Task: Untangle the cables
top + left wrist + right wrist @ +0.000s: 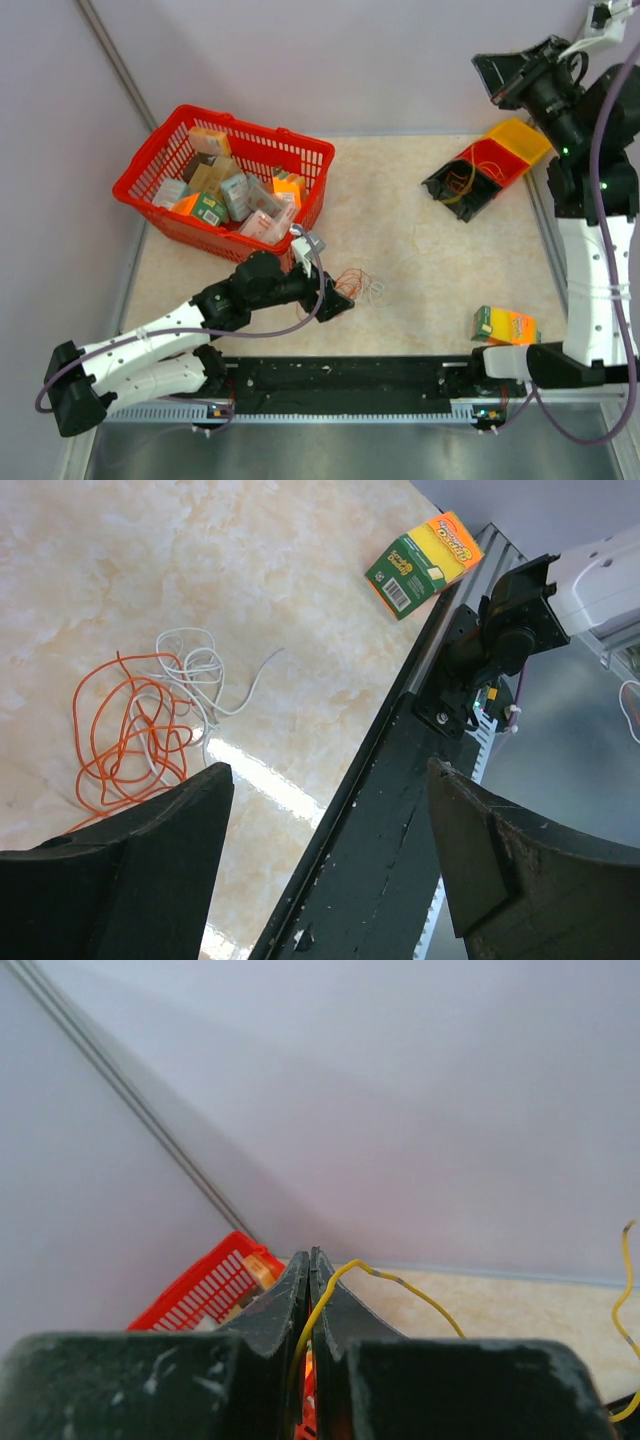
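The cables point(135, 730) lie on the tabletop point(300, 600) as 1 loose bundle of orange and white loops, just ahead of the left claw point(330, 780), whose jaws stand wide and hold nothing. The right claw point(310, 1260) is raised well clear of the tabletop, its jaws pressed together on 1 yellow wire point(400, 1282). Status, as judged: 1 strand is taken out; the orange and white loops are interlaced. Work left: part orange from white and lay each strand apart.

Cables point(130, 730) partly hidden behind left end effector point(327, 780); yellow wire point(400, 1282) lower end hidden.
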Robot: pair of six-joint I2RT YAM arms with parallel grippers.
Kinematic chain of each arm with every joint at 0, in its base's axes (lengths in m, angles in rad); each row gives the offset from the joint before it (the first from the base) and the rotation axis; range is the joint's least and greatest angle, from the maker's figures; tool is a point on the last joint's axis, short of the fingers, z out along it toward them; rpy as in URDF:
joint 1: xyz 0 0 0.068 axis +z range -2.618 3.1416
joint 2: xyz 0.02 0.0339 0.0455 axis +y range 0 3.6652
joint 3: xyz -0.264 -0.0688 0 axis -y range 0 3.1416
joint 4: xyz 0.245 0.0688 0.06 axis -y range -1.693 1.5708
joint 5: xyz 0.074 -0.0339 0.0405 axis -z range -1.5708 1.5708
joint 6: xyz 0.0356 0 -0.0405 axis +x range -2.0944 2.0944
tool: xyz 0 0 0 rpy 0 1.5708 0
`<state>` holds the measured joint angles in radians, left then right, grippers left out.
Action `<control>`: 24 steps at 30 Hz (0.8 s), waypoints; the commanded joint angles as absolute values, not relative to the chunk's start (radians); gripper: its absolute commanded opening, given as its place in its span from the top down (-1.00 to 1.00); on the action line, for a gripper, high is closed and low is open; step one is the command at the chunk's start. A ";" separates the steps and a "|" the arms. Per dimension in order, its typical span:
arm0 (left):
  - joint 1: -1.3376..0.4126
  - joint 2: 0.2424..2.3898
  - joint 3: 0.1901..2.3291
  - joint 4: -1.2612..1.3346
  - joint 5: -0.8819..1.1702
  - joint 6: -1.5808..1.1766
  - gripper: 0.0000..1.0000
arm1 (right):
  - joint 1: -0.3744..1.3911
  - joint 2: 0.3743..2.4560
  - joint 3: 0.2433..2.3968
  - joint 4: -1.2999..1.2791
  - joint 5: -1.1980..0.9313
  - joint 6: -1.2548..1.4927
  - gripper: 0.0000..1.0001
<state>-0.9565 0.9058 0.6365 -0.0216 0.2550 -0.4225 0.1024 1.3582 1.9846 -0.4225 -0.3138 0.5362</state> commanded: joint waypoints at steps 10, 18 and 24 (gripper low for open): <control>-0.953 0.908 0.718 0.035 0.250 -0.468 -0.65 | 0.138 1.108 1.302 -0.246 -0.422 0.695 1.00; -0.953 0.971 0.729 0.080 0.285 -0.488 -0.65 | 0.144 0.954 0.654 0.130 -0.653 1.208 0.00; -0.953 0.989 0.749 0.069 0.290 -0.486 -0.65 | 0.149 0.891 0.546 -0.080 -0.733 1.182 -0.66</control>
